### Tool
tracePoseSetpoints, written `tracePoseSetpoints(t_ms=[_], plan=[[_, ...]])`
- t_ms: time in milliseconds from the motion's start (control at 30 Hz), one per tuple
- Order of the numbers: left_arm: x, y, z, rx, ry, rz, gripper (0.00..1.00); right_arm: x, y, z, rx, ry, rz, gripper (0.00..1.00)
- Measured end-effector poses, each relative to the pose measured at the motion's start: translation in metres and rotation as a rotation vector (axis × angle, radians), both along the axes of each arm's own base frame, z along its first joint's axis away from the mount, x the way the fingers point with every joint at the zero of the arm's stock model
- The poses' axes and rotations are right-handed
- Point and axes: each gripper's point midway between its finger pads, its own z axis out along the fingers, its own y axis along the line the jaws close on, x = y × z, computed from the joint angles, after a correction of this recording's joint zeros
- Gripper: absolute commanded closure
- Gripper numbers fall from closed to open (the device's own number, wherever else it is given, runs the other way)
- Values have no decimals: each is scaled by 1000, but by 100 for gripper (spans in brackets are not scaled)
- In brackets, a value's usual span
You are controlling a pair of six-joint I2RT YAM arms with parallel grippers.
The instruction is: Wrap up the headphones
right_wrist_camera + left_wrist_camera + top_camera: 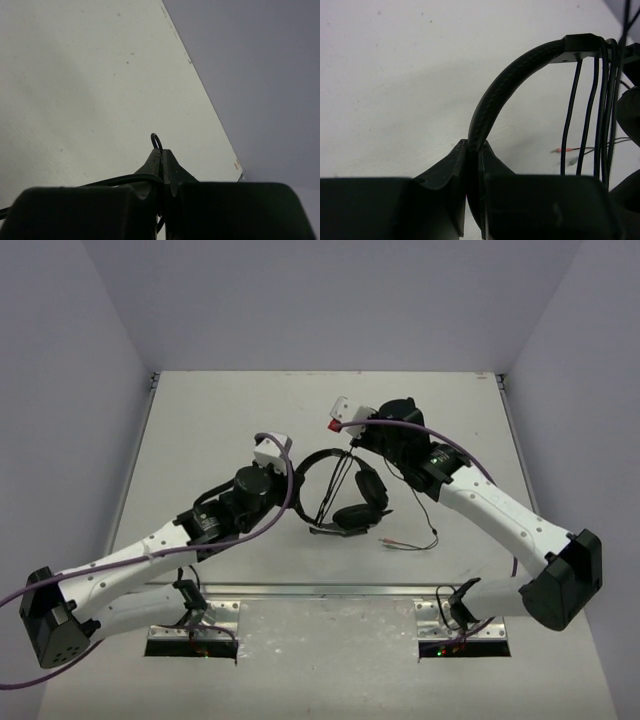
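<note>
Overhead view: the black over-ear headphones (pixel 368 487), with padded oval cups and a thin headband, occupy the centre of the pale grey flat surface (pixel 220 420), between your two arms. Your left tool (pixel 475 150), at their 9 o'clock, is pressed together on the woven headband (pixel 502 95). Your right tool (pixel 162 156), at 12 o'clock, pinches the thin dark cable (pixel 156 139). Its reddish plugs (pixel 392 543), at 5 o'clock, apparently rest on the surface.
</note>
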Motion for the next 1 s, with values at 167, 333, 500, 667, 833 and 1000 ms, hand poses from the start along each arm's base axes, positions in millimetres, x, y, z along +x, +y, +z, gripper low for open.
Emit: tracePoseSetpoints(t_ms=[167, 333, 500, 667, 833, 1000], plan=[[-15, 9, 42, -115, -34, -7, 100, -1, 2, 6, 109, 6, 40, 99], [-21, 31, 79, -121, -25, 70, 100, -14, 25, 25, 324, 40, 140, 84], [-34, 39, 145, -176, -65, 47, 100, -33, 58, 9, 550, 168, 282, 72], [-55, 39, 251, -360, -167, -41, 100, -54, 99, -23, 754, 383, 415, 87], [-55, 57, 295, -451, -183, 47, 100, -57, 133, -44, 898, 521, 490, 99], [-36, 102, 303, -453, -169, 356, 100, -81, 148, -78, 934, 600, 494, 99]])
